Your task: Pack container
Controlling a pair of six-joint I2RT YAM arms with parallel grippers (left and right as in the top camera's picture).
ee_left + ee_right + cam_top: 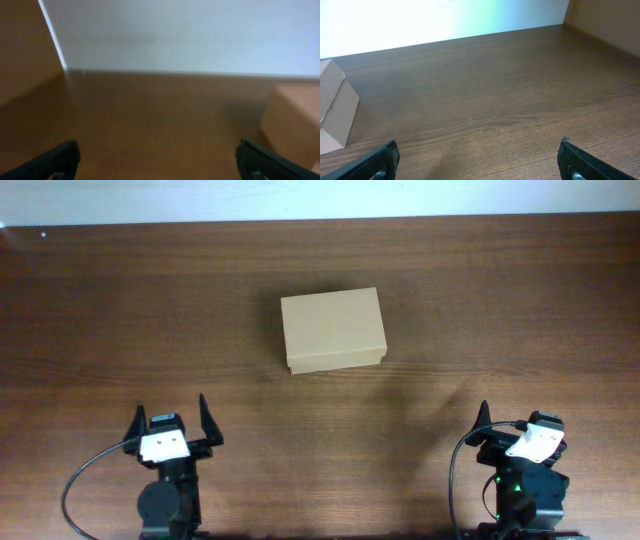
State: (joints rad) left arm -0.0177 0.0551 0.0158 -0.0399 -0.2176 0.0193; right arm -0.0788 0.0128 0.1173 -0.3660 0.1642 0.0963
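The container [333, 330] is a plain tan cardboard box with its lid closed, lying on the wooden table [480, 310] at the middle, a little toward the back. It shows blurred at the right edge of the left wrist view [295, 125] and at the left edge of the right wrist view [335, 110]. My left gripper [170, 420] is open and empty at the front left, well short of the box; its fingers frame bare table [157, 155]. My right gripper [520, 425] is open and empty at the front right [477, 155]. No tape rolls show.
A white wall [320, 198] runs along the table's far edge. Brown panels stand at the left of the left wrist view [25, 45] and at the upper right of the right wrist view [610, 20]. Cables loop beside both arm bases.
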